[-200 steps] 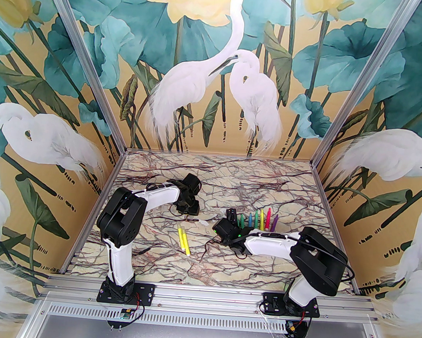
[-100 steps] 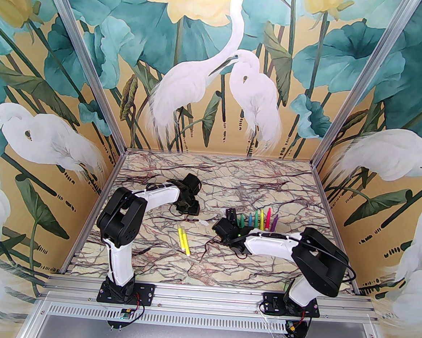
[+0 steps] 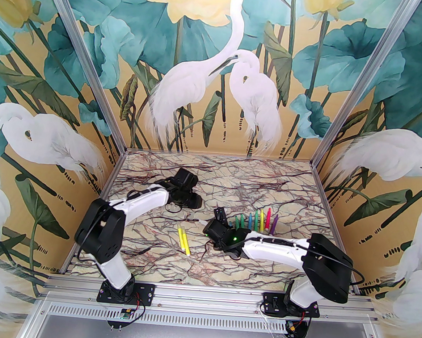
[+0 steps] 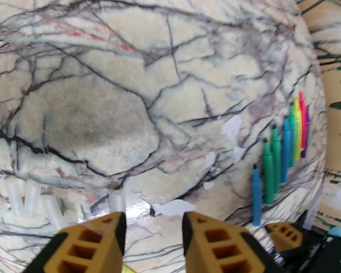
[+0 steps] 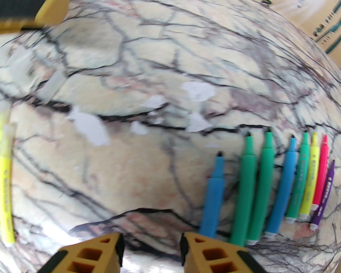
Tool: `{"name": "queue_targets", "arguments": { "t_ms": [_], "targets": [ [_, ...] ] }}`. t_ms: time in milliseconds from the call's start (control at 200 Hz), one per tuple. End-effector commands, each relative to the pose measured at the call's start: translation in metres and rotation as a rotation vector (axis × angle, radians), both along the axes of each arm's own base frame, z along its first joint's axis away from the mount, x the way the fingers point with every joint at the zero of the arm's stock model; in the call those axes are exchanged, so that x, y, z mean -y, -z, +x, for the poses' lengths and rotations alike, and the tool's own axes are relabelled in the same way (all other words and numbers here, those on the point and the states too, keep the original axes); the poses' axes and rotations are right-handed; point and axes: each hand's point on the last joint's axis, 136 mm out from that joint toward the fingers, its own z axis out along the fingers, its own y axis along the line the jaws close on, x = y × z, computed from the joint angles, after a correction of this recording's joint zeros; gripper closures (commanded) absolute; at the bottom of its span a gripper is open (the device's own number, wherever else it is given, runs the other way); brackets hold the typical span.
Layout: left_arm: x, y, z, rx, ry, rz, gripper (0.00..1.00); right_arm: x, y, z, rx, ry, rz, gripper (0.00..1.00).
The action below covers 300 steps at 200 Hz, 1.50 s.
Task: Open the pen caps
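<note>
Several uncapped pens (image 5: 253, 186) in blue, green, yellow, pink and purple lie side by side, tips pointing away; the row also shows at pens (image 3: 256, 221) and pens (image 4: 274, 160). Two yellow pens (image 3: 183, 240) lie apart at centre-left, one yellow pen (image 5: 5, 186) still wearing a clear cap. Loose see-through pen caps (image 4: 32, 197) lie grouped by my left gripper (image 4: 153, 221), which is open and empty, one cap (image 4: 117, 198) just beyond its left fingertip. My right gripper (image 5: 151, 240) hovers open and empty just left of the blue pen (image 5: 213, 197) at the row's end.
White scuffed patches (image 5: 88, 128) mark the marble-patterned tabletop (image 3: 267, 191). The two grippers are close together: the left one's finger (image 5: 40, 13) shows in the right wrist view and the right one's finger (image 4: 285, 234) in the left wrist view. Walls enclose three sides.
The right gripper has moved left, away from the pen row. The left arm's elbow has dropped down and to the left, its gripper shifting slightly back.
</note>
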Motion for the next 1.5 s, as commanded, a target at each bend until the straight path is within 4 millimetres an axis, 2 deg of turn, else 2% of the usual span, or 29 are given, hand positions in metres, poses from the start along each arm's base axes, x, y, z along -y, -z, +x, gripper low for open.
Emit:
{"name": "queue_targets", "arguments": {
  "t_ms": [0, 260, 570, 1040, 1495],
  "targets": [
    [-0.017, -0.01, 0.004, 0.033, -0.056, -0.074, 0.54, -0.031, -0.015, -0.005, -0.011, -0.099, 0.096, 0.57],
    [-0.059, -0.01, -0.004, 0.063, -0.168, -0.108, 0.49, -0.074, -0.015, -0.021, -0.076, -0.241, 0.161, 0.57],
    [-0.105, -0.012, -0.017, 0.113, -0.308, -0.1, 0.44, -0.108, -0.002, -0.028, -0.156, -0.322, 0.187, 0.57],
    [-0.127, -0.009, -0.036, 0.148, -0.383, -0.069, 0.42, -0.136, 0.022, -0.032, -0.24, -0.378, 0.187, 0.57],
    [-0.134, -0.008, -0.042, 0.16, -0.402, -0.047, 0.41, -0.138, 0.045, -0.027, -0.277, -0.358, 0.114, 0.58]
  ]
}}
